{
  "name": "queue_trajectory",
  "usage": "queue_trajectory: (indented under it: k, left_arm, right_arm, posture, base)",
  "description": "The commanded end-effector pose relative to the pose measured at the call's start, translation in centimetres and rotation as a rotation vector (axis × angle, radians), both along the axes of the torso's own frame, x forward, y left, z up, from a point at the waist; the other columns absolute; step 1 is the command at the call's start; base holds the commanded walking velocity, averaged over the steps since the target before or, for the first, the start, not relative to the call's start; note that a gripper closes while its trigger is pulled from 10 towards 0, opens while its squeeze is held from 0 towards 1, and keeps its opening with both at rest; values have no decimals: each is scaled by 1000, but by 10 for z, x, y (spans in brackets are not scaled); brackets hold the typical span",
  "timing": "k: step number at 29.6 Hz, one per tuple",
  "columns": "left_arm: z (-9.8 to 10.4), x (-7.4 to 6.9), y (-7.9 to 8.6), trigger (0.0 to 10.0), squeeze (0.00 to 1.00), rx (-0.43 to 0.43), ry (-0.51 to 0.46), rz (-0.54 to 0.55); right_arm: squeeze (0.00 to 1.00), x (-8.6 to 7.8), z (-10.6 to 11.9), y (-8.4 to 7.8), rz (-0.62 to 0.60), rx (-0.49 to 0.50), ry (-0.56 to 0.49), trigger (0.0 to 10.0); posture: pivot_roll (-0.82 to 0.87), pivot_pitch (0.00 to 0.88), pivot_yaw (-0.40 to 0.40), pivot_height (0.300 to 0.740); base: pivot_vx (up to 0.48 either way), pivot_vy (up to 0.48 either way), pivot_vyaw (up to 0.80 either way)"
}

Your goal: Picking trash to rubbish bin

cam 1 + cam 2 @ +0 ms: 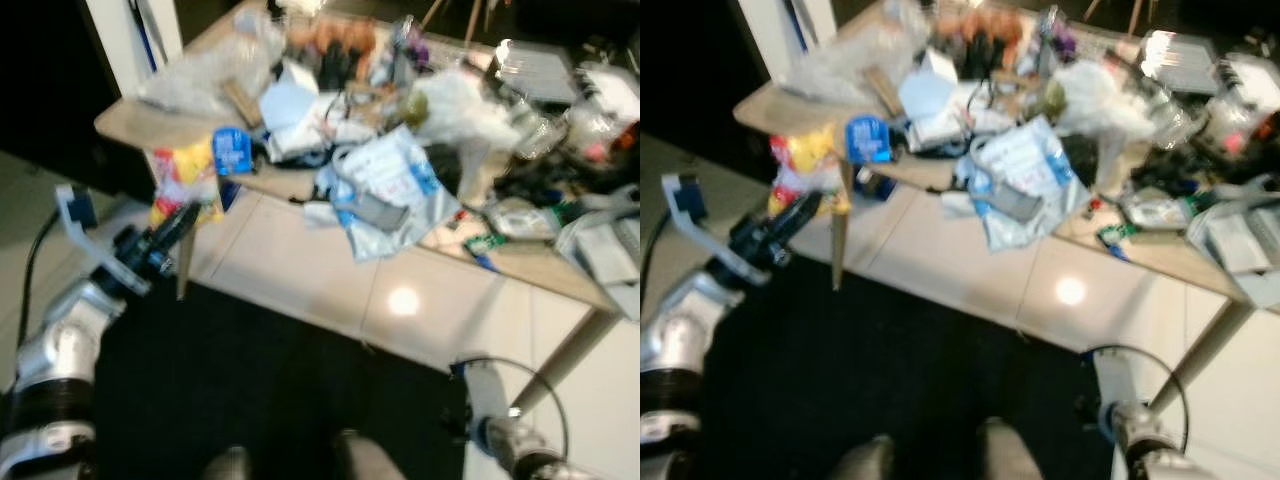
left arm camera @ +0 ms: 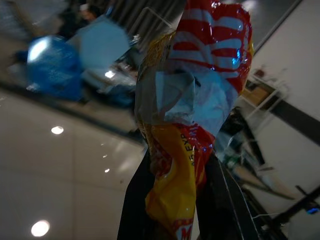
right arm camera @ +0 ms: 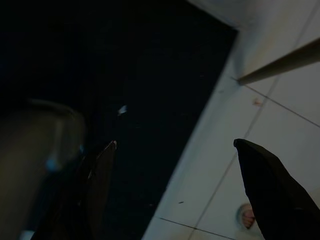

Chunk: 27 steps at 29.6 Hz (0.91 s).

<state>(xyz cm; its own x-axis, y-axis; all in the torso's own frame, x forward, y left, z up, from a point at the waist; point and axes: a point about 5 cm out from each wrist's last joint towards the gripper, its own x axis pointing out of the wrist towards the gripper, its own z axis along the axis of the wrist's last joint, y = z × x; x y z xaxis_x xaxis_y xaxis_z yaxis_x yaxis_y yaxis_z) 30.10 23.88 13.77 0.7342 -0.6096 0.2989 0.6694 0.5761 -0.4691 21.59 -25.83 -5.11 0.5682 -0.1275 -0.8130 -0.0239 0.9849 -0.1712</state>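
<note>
Left gripper (image 1: 183, 222) is raised at the near-left corner of the table (image 1: 560, 275), clamped on a yellow-and-red snack wrapper (image 2: 192, 115). In the left wrist view the crumpled wrapper sits pinched between the two black fingers (image 2: 137, 200) and sticks up past their tips; clear film and red-white stripes at the top, yellow lower down. From the head camera the wrapper (image 1: 183, 175) hangs at the table edge, just beside a blue packet (image 1: 232, 150).

Table is heaped with clutter: a white-and-blue plastic bag (image 1: 395, 190) drooping over the front edge, a clear plastic bag (image 1: 200, 70) at the back left, a white bag (image 1: 460, 105) near the middle, dark cables and mixed packaging to the right. Details of the far items are too blurred to name.

Right gripper (image 3: 175, 165) hangs low at the robot's side, fingers spread apart, nothing between them. It points at the floor where a black mat (image 1: 250, 400) meets pale tiles (image 1: 330, 270). A table leg (image 3: 280, 62) crosses the corner of the right wrist view.
</note>
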Motion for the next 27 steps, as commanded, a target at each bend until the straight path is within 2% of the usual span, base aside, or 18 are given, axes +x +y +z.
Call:
queue_trajectory:
  k: [1, 2, 3, 5, 6, 7, 9, 12, 14, 16, 18, 19, 21, 22, 24, 25, 26, 27]
  left_arm:
    - [-13, -2, 7, 10000, 0, 26, 50, 33]
    - [-13, -2, 7, 10000, 0, 26, 50, 33]
    - [-35, -4, 9, 10000, 0, 97, 146, 64]
    - [-53, -8, 9, 10000, 0, 185, 222, 75]
    - [-53, -8, 9, 10000, 0, 185, 222, 75]
    - [-77, -14, 10, 10000, 0, 276, 332, 107]
    - [-97, -20, 13, 10000, 0, 358, 442, 166]
    - [-105, -23, 15, 10000, 0, 408, 485, 204]
    - [-123, -33, 18, 10000, 0, 508, 585, 257]
    - [-123, -33, 18, 10000, 0, 508, 585, 257]
    - [-150, -52, 18, 10000, 0, 635, 742, 294]
    - [-150, -52, 18, 10000, 0, 635, 742, 294]
    - [-176, -77, 14, 10000, 0, 868, 845, 253]
    - [-176, -77, 14, 10000, 0, 868, 845, 253]
    - [-194, -98, 9, 10000, 0, 1009, 909, 207]
    - [-194, -98, 9, 10000, 0, 1009, 909, 207]
    - [-203, -110, 7, 10000, 0, 1097, 942, 181]
    - [-203, -110, 7, 10000, 0, 1097, 942, 181]
  right_arm:
    - [0, -6, -3, 0, -4, 3, 21, 10000]
    - [0, -6, -3, 0, -4, 3, 21, 10000]
    - [0, -6, -4, 1, 2, 3, 23, 10000]
    - [0, -6, -4, 1, 4, 4, 24, 10000]
    - [0, -6, -4, 1, 4, 4, 24, 10000]
    - [0, -6, -5, 2, 10, 6, 25, 10000]
    - [0, -7, -5, 2, 13, 6, 26, 10000]
    - [0, -7, -5, 3, 12, 10, 25, 10000]
    - [0, -8, -6, 3, 27, 7, 28, 10000]
    - [0, -8, -6, 3, 27, 7, 28, 10000]
    - [0, -10, -7, 3, 32, 0, 34, 10000]
    - [0, -10, -7, 3, 32, 0, 34, 10000]
    - [0, -15, -10, 4, 33, -1, 48, 10000]
    - [0, -15, -10, 4, 33, -1, 48, 10000]
    - [0, -19, -13, 6, 34, 3, 66, 10000]
    - [0, -19, -13, 6, 34, 3, 66, 10000]
    - [0, -23, -15, 6, 36, 2, 80, 10000]
    - [0, -23, -15, 6, 36, 2, 80, 10000]
  posture:
    - [35, 132, -4, 740]
    - [35, 132, -4, 740]
    - [35, 132, -4, 740]
    - [36, 131, -4, 740]
    - [36, 131, -4, 740]
    - [36, 131, -4, 740]
    - [36, 131, -4, 740]
    - [35, 130, -3, 740]
    - [36, 131, -3, 740]
    - [36, 131, -3, 740]
    - [36, 131, -3, 740]
    - [36, 131, -3, 740]
    - [31, 130, -4, 740]
    - [31, 130, -4, 740]
    - [32, 129, -5, 740]
    - [32, 129, -5, 740]
    - [32, 129, -5, 740]
    - [32, 129, -5, 740]
  base:
    - [-319, 0, 0]
    - [-319, 0, 0]
    - [-240, 0, 0]
    - [0, 0, 0]
    - [0, 0, 0]
    - [0, 0, 0]
    - [0, 0, 0]
    - [0, 0, 0]
    - [0, 0, 0]
    - [0, 0, 0]
    - [0, 0, 566]
    - [0, 0, 725]
    - [0, 0, 728]
    - [0, 0, 731]
    - [0, 0, 731]
    - [0, 0, 731]
    - [0, 0, 725]
    - [0, 0, 725]
